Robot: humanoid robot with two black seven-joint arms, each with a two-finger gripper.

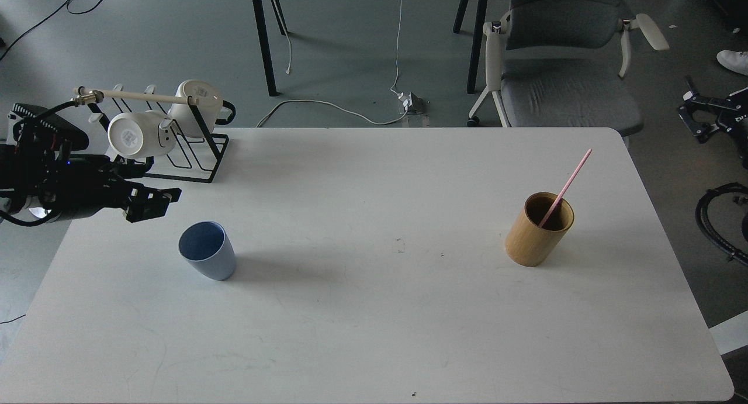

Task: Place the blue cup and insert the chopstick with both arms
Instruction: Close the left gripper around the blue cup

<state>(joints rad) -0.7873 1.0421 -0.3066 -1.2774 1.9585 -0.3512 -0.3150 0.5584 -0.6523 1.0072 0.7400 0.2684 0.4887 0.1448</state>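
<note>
Blue cup (208,251): upright on the white table (374,334), left of centre, mouth open toward me. Looks like thin plastic, so I judge it light, stiff and slightly slick. The tapered wall could slide up out of a squeeze. Best hold: across the wall just under the rim, or one finger inside the rim and one outside.

Chopstick (565,187): thin pink stick, leaning in the tan bamboo holder (537,230) on the right side of the table, upper half sticking out toward the far right. Likely very light, rigid, prone to pivoting between fingers. Best hold: on the exposed shaft above the holder's rim, pulling along its lean.

Left gripper (153,203): hanging above the table's left edge, near the cup but apart from it, carrying nothing. It is dark and I cannot tell whether its fingers are spread.

Right gripper: in view at the right edge, off the table.

Mug rack (196,158): far left corner, two white mugs, not needed.
</note>
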